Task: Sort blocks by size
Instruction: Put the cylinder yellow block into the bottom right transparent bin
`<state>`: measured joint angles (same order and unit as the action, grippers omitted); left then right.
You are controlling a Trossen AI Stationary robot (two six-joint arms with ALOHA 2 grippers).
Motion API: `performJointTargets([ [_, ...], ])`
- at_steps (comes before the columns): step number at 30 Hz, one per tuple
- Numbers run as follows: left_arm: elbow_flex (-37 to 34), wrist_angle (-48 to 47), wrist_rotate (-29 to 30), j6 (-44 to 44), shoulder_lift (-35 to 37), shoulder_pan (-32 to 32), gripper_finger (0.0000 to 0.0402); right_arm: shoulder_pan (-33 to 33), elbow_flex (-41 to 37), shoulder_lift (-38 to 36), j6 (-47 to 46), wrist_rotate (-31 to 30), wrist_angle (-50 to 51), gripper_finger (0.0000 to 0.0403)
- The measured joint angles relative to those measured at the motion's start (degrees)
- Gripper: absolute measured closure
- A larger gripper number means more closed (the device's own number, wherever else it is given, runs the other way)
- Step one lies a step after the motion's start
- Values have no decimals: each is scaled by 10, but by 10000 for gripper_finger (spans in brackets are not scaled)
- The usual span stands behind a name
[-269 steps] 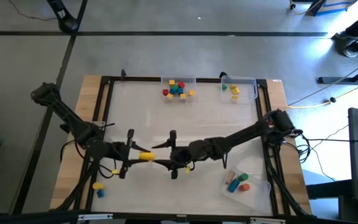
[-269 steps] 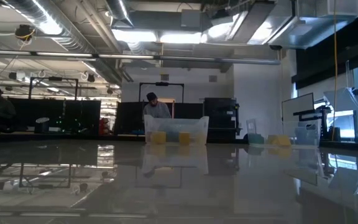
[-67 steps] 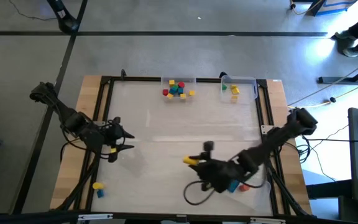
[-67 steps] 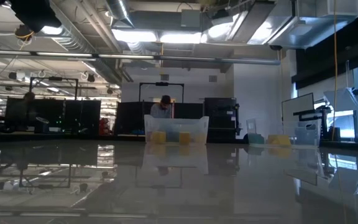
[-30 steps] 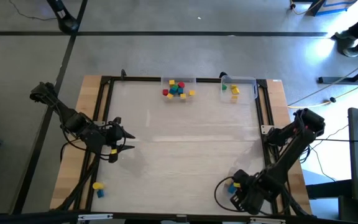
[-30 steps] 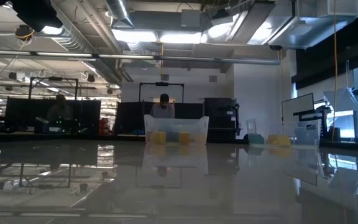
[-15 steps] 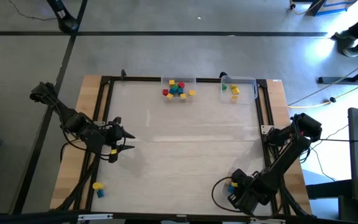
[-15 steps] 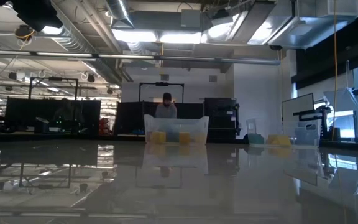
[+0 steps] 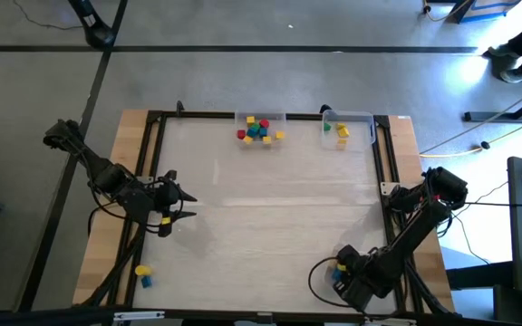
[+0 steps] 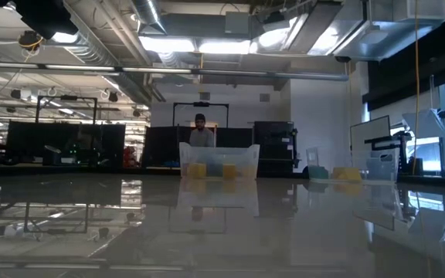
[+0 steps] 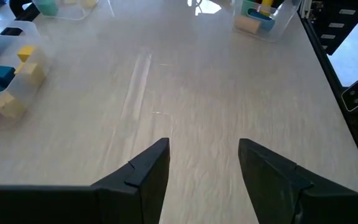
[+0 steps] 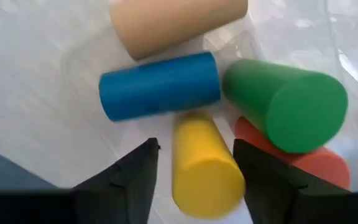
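My right gripper point(image 9: 344, 275) is open, low over the clear tray point(image 9: 370, 263) at the table's near right. In the right wrist view a yellow cylinder point(image 12: 205, 163) stands in that tray between my open fingers, among a blue point(image 12: 160, 86), a green point(image 12: 284, 102), a red point(image 12: 319, 165) and a tan cylinder point(image 12: 176, 22). My left gripper point(image 9: 181, 205) is open and empty over the table's left side; its open fingers also show in the left wrist view point(image 11: 204, 163). Small blocks lie in the far middle tray point(image 9: 259, 129). My right gripper's fingers point down, one on each side of the yellow cylinder's near end point(image 12: 209, 186). One finger point(image 12: 135, 177) stands clear of it. I cannot tell whether the other finger point(image 12: 267, 177) touches it. The cylinder stands tilted on end in the tray.
A second clear tray point(image 9: 347, 129) at the far right holds yellow and green blocks. A yellow block point(image 9: 142, 270) and a blue block point(image 9: 145, 282) lie at the near left by the frame. A dark metal frame point(image 9: 152, 136) rims the table. A person stands in the room behind point(image 10: 199, 133).
My right gripper has kept low over the near right tray, with hardly any shift. A little before that it came there from the table's middle, carrying the yellow cylinder. My left arm drew back a little to the left, then kept still.
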<state>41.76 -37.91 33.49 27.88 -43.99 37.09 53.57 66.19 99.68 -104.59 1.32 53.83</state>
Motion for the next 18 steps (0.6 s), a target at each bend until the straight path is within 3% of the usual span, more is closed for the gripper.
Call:
performJointTargets([
  [4, 0, 0, 0, 1, 0, 0, 221, -14, 10, -1, 31, 38, 5, 175],
  [9, 0, 0, 0, 2, 0, 0, 221, -28, 46, -6, 62, 30, 13, 161],
  [14, 0, 0, 0, -2, 0, 0, 221, -48, 108, -6, 72, 91, 87, 160],
  [18, 0, 0, 0, -46, 0, 0, 221, -63, 175, -9, 99, 74, 157, 160],
])
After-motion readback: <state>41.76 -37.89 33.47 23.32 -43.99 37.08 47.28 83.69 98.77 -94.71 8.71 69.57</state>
